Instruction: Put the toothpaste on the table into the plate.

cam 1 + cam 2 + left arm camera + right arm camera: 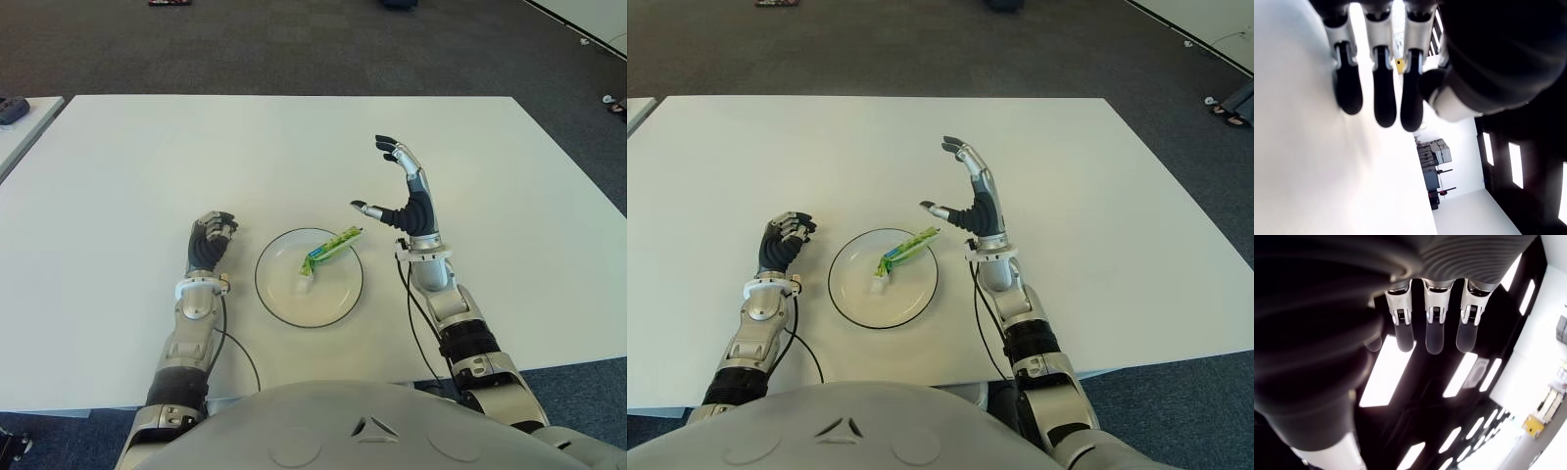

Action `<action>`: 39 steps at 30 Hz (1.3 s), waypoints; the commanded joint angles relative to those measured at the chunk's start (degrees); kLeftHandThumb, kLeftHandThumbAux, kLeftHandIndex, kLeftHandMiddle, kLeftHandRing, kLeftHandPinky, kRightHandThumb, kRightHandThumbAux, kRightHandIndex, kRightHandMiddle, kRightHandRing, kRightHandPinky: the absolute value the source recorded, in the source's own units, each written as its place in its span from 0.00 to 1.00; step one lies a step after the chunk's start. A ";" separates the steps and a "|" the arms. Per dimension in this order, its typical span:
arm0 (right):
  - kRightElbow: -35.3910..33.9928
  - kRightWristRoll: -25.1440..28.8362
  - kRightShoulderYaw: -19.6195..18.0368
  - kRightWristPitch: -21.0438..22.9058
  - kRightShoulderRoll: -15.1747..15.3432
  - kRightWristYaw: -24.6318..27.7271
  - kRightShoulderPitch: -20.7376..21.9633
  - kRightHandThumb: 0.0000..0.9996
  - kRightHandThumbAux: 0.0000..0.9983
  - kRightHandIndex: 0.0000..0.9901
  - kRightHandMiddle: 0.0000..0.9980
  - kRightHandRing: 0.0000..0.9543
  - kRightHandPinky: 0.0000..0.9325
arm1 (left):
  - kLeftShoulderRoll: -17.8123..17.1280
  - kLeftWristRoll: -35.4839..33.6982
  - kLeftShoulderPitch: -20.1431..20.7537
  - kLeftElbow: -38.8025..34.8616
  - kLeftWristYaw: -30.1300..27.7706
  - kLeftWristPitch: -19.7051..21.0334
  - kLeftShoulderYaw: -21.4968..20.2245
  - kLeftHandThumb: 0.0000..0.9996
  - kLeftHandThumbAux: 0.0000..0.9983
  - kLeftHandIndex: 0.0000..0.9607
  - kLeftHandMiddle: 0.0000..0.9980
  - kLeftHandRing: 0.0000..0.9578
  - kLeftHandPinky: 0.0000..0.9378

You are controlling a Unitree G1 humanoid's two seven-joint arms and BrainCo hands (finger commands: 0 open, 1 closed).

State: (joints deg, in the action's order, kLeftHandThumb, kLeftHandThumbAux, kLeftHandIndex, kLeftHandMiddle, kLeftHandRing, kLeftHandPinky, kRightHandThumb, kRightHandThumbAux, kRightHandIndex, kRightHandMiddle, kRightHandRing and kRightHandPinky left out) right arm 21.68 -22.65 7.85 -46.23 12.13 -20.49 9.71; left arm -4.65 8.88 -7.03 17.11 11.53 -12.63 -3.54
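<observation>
Toothpaste: a small green tube (330, 248) lies inside the plate (277, 291), slanted; its white cap end points toward the plate's middle, its far end reaches to the rim on the side of the right hand; nothing grips it.
Plate: round, white, dark-rimmed; it sits on the white table (294, 147) near the robot's edge, between the two hands.
Right hand: the right hand (400, 191) is raised above the table just beside the plate on the robot's right; fingers (390, 148) stretched upward and spread, thumb (364, 208) pointing toward the plate and well above the tube's far end without touching it; the palm is empty; the right wrist view shows the fingers (1433, 335) extended with nothing between them.
Left hand: the left hand (211, 240) shows on the plate's left, apart from its rim; fingers (221, 221) loosely bent, holding nothing; in the left wrist view the fingertips (1385, 100) hang close to the white surface, though contact cannot be told.
Table: otherwise bare around the plate; dark carpet (294, 39) lies beyond its far edge; a corner of a second white table (29, 117) shows at the robot's far left.
</observation>
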 commanded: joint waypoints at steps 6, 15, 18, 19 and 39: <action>7.59 13.36 -2.49 -2.53 -5.46 5.23 1.62 0.22 0.91 0.27 0.25 0.24 0.27 | -0.63 -0.93 1.89 2.54 -1.72 -1.16 0.03 0.70 0.72 0.44 0.48 0.48 0.47; 13.62 15.77 -6.96 0.62 -8.93 4.05 0.43 0.28 0.93 0.32 0.30 0.30 0.32 | -1.12 -1.07 3.60 5.37 -1.48 -3.50 -0.47 0.70 0.72 0.44 0.47 0.48 0.48; 13.13 15.11 -7.65 2.54 -9.51 3.55 0.46 0.29 0.94 0.34 0.33 0.31 0.32 | -1.25 -1.09 4.04 6.06 -1.43 -3.92 -0.56 0.70 0.72 0.44 0.47 0.48 0.48; 12.79 14.75 -7.87 3.67 -9.71 3.24 0.38 0.29 0.94 0.34 0.33 0.32 0.32 | -1.31 -1.13 4.25 6.26 -1.40 -4.01 -0.64 0.70 0.72 0.44 0.47 0.48 0.48; 17.04 12.68 -8.94 13.16 -10.42 0.43 1.41 0.70 0.74 0.43 0.43 0.42 0.41 | -0.92 -1.90 5.55 6.61 -1.53 -4.36 -1.01 0.70 0.72 0.44 0.45 0.46 0.46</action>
State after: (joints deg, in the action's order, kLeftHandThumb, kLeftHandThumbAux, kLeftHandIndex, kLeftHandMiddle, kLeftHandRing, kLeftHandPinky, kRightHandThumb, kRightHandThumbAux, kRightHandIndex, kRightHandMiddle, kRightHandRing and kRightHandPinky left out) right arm 35.93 -9.27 -1.00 -33.51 1.65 -19.75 10.68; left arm -5.79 7.80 -1.61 23.58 10.61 -17.34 -4.27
